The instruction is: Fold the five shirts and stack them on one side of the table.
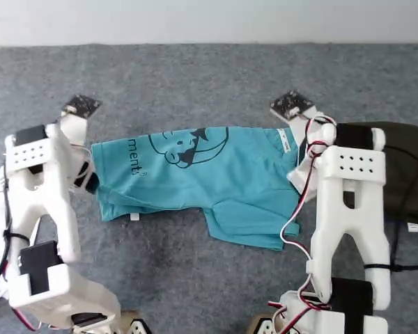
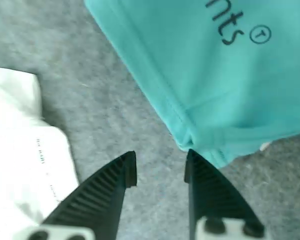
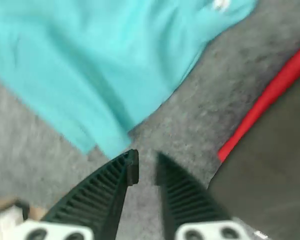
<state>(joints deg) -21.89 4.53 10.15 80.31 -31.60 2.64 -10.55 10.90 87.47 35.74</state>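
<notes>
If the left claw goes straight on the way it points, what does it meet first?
Likely the grey table cover: the teal shirt's hem corner lies just beside the open left claw, with grey table cover between the fingertips. How high the claw hangs is unclear.

We see dark lettering with a small circled mark on the teal cotton shirt (image 2: 230, 85); tiny print on the white garment (image 2: 20, 170) is illegible.
</notes>
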